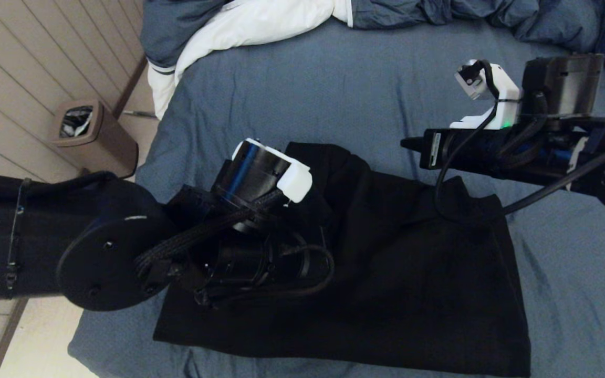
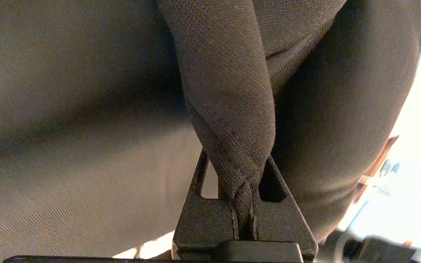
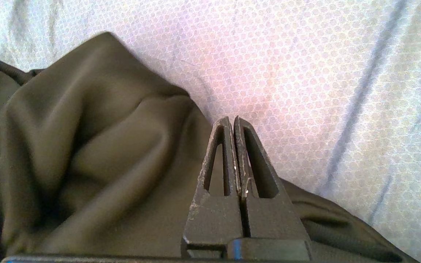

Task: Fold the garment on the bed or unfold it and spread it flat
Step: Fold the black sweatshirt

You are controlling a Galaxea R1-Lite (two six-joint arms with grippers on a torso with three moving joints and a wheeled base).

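Note:
The black garment [image 1: 413, 273] lies rumpled on the blue-grey sheet of the bed [image 1: 334, 94], near the front edge. My left arm [image 1: 260, 184] reaches over the garment's left part, and its wrist hides the fingers in the head view. In the left wrist view my left gripper [image 2: 240, 164] is shut on a twisted fold of the garment [image 2: 228, 91], which rises taut from the jaws. My right gripper [image 1: 408, 143] hovers above the garment's far edge, shut and empty. In the right wrist view the right gripper [image 3: 231, 119] sits over the garment [image 3: 86, 146] and sheet [image 3: 305, 73].
A puffy duvet with white lining [image 1: 260, 21] is bunched along the far side of the bed. A brown waste bin [image 1: 92, 136] stands on the pale floor [image 1: 19, 63] left of the bed. Bare sheet lies beyond and right of the garment.

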